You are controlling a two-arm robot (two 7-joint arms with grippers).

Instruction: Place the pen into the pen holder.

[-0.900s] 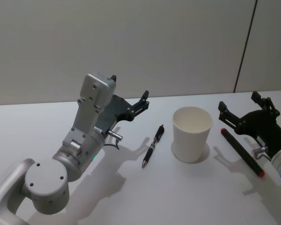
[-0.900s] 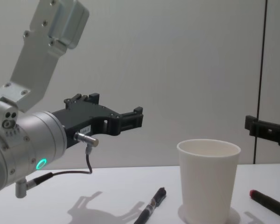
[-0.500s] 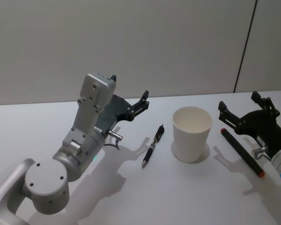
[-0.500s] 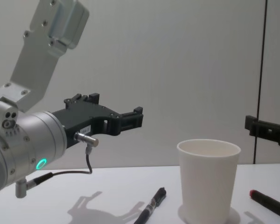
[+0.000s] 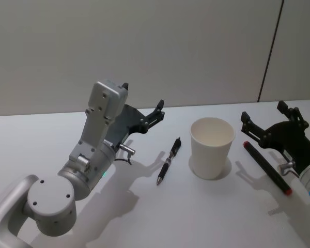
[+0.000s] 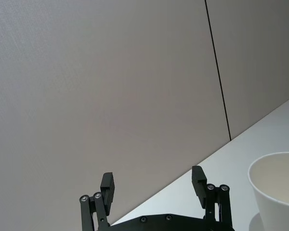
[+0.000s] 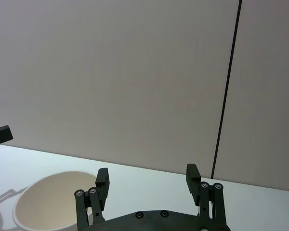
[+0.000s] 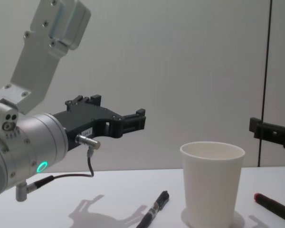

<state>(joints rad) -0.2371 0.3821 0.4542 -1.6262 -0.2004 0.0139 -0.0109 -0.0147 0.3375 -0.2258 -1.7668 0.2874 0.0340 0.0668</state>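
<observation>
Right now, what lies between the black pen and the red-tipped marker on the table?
The pen holder, an upright white paper cup, stands between the black pen and the red-tipped marker, touching neither. The head view shows it.

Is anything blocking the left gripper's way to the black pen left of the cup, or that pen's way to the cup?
Nothing visible does. The left gripper hovers open above the bare table beside the pen, which lies just left of the pen holder.

Silver arms [image 5: 95,129], black left tool [image 6: 153,178], cyan light [image 8: 41,166]
</observation>
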